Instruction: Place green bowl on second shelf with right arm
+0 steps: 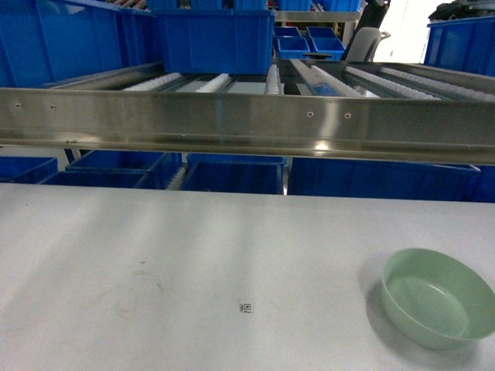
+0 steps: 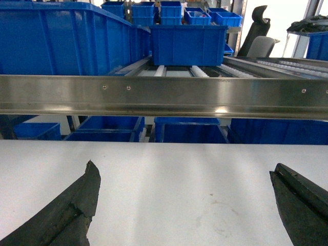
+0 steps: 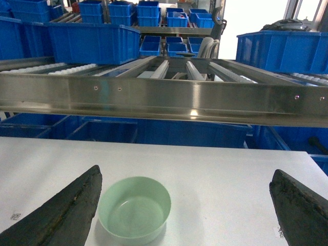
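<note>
Green bowl [image 3: 134,212] upright on white tabletop [image 1: 193,263], near right front edge. Right end effector [image 3: 184,210] spread wide, empty, above and behind bowl; bowl left of centre, close by left finger. Second shelf [image 3: 164,100] ahead, probably higher. Left end effector [image 2: 184,205] open, farther away.

The bowl [image 1: 437,297] sits on the table [image 1: 193,263] at the near right — behind it the shelf [image 1: 247,120] carries a crate [image 1: 215,39] at left

My head cam looks down over table [image 1: 155,255]; both wrist cams sit low, facing the same rack rail [image 2: 164,96].
</note>
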{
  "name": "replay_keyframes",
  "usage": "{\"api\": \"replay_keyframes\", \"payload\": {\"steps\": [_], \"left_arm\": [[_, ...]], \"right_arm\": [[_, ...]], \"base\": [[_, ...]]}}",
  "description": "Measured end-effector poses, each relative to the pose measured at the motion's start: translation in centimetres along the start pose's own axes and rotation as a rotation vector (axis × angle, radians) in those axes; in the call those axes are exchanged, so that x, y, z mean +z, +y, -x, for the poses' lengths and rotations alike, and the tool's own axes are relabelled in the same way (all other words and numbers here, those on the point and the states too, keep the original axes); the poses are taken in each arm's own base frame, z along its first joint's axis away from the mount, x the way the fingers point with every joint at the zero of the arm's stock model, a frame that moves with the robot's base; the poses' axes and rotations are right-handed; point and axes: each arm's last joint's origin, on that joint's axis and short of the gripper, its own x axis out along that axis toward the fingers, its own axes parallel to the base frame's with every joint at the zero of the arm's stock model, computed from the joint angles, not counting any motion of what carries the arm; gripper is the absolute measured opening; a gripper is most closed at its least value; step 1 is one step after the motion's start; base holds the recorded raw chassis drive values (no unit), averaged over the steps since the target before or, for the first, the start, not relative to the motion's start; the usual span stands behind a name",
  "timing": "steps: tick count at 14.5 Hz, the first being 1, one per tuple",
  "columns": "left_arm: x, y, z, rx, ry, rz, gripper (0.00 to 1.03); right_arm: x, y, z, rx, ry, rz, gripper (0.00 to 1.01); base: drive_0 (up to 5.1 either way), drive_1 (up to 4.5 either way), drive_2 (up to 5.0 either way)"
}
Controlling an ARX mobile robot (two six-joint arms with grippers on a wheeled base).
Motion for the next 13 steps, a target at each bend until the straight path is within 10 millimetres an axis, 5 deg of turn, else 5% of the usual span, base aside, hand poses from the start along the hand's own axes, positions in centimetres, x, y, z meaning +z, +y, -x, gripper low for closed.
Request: {"api": "replay_keyframes", "payload": {"steps": [13], "left_arm": [[0.0, 0.0, 0.0, 0.0, 0.0, 0.0, 0.98]], "right_arm": [[0.29, 0.08, -0.07, 0.003, -0.028, 0.007, 0.98]], "base": [[0.0, 0.0, 0.0]]}}
